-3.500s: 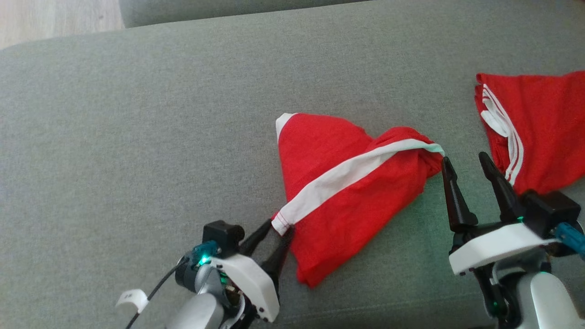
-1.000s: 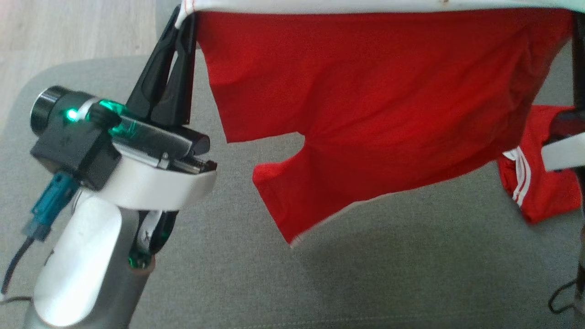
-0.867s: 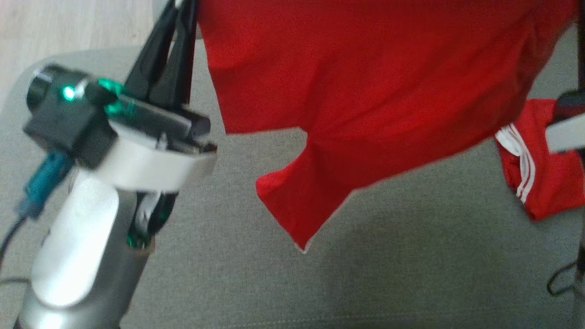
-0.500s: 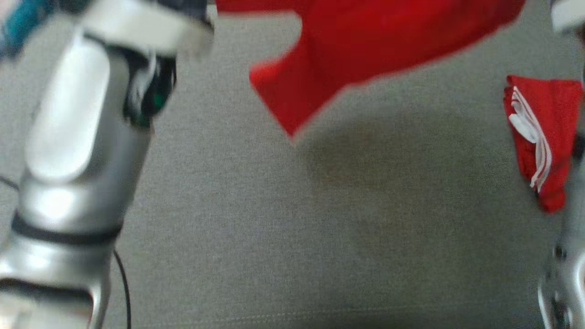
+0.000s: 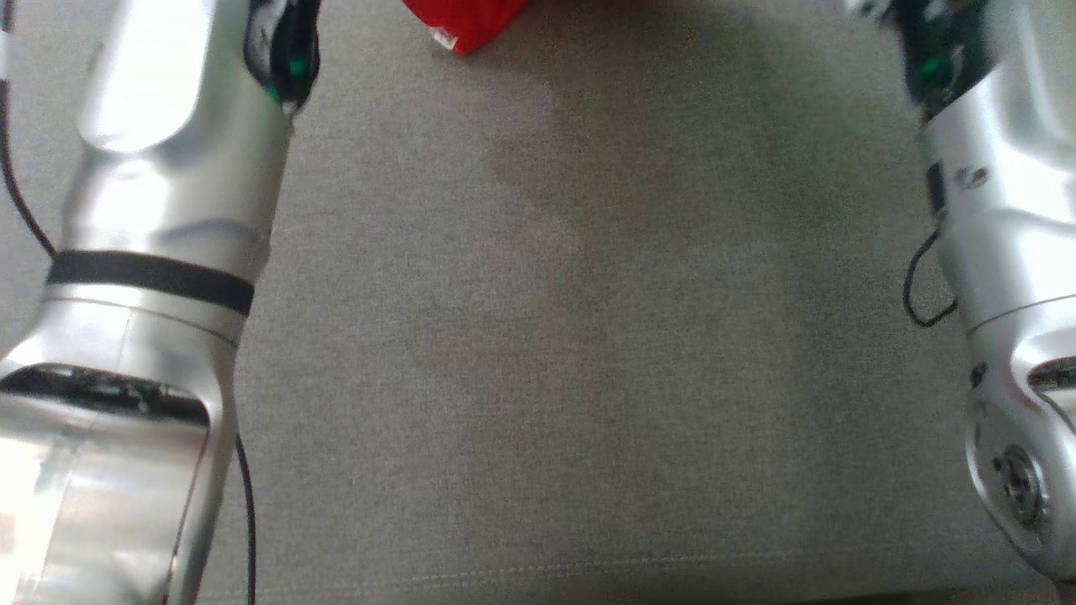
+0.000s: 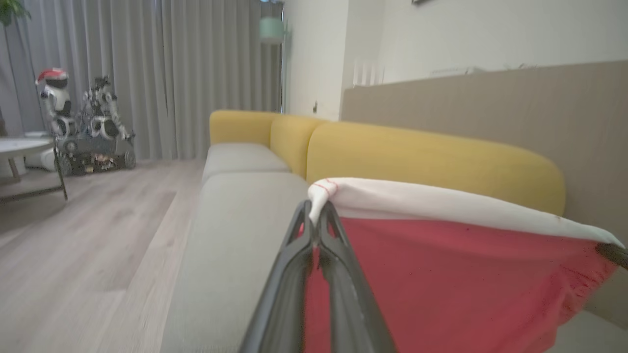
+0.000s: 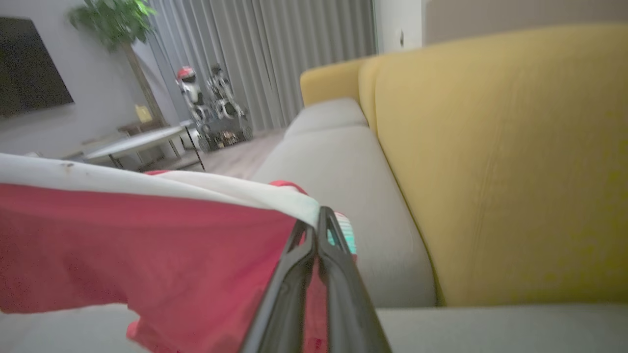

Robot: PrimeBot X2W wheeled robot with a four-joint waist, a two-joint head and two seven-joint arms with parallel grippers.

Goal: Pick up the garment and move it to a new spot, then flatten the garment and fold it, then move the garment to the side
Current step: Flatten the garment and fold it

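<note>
Head view: left arm [image 5: 160, 210] and right arm [image 5: 1000, 210] run up the two sides, with the grey sofa seat [image 5: 588, 336] between them. Jaws are out of frame here. One red tip of the garment [image 5: 466, 21] shows at the top, well back from the seat's front edge seam. Can't tell if the tip touches the seat. A black cable [image 5: 245, 496] runs along the left arm.

Left wrist view: left jaws are together, dark fingers [image 6: 294, 274] clamped on one corner of the garment's white waistband [image 6: 441, 206]. The red cloth [image 6: 441, 284] hangs below the band, off the seat. The band runs taut to a dark fingertip [image 6: 613, 254] of the other arm. Yellow backrest [image 6: 417, 157] is behind it. Wood floor [image 6: 88, 220], curtains [image 6: 171, 73], a table [image 6: 24, 147] and another robot [image 6: 83, 127] are further off.

Right wrist view: right jaws are together too, fingers [image 7: 338, 294] clamped on the opposite waistband corner. The garment [image 7: 147, 245] is spread out from them and hangs out to the left over the seat, away from the backrest. TV [image 7: 29, 83] and plant [image 7: 113, 19] are in the background.
</note>
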